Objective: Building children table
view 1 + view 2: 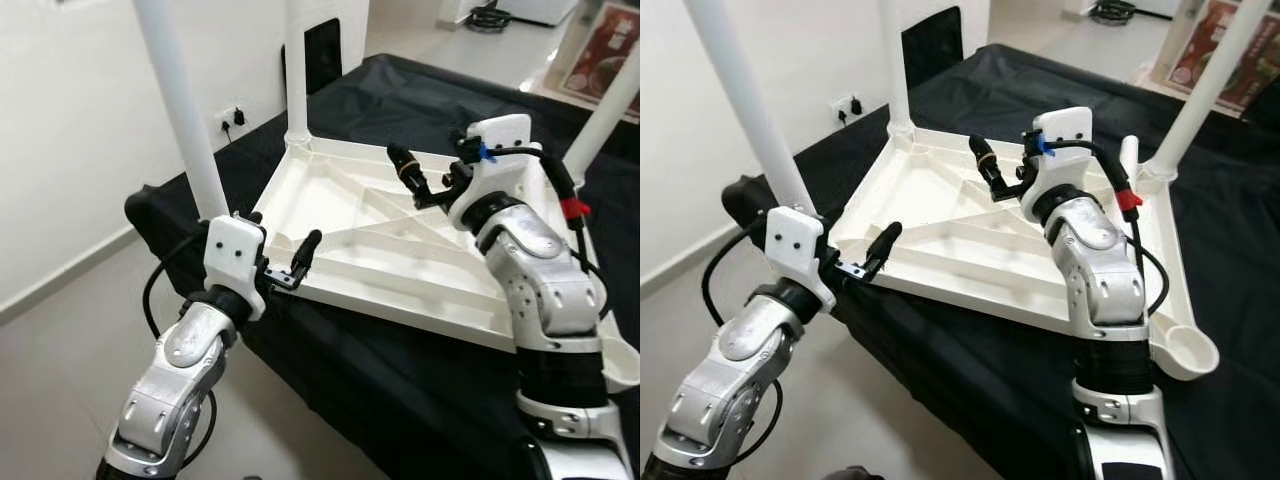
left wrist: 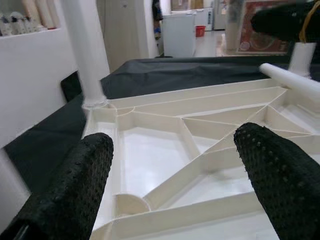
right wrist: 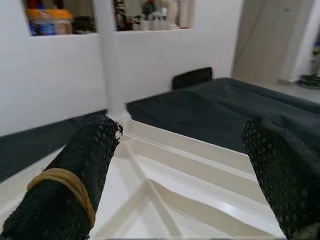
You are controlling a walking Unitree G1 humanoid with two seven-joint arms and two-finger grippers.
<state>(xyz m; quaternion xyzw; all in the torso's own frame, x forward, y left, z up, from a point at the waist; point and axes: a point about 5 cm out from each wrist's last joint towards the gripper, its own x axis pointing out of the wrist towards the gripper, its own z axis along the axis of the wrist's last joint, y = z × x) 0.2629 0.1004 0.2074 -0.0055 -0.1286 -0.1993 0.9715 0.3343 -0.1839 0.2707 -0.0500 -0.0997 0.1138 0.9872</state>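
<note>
The left gripper (image 1: pixel 303 257) hovers with fingers spread wide, holding nothing, at the near corner of the upturned white plastic ribbed tabletop (image 1: pixel 370 235); the right gripper (image 1: pixel 408 178), equally wide and empty, hangs above its middle. It lies on a black-draped bench (image 1: pixel 420 380), white tubular legs (image 1: pixel 180 110) upright

White plastic ribbed tabletop (image 1: pixel 380 245) lies upside down on the black cloth-covered surface (image 1: pixel 420 390). Three white cylindrical legs stand on it: at 9 o'clock (image 1: pixel 180 110), 11 o'clock (image 1: pixel 297 70) and 2 o'clock (image 1: pixel 610 110). Left gripper (image 1: pixel 300 262) sits at the tabletop's 8 o'clock edge; right gripper (image 1: pixel 410 175) hangs over its centre, toward 1 o'clock.
</note>
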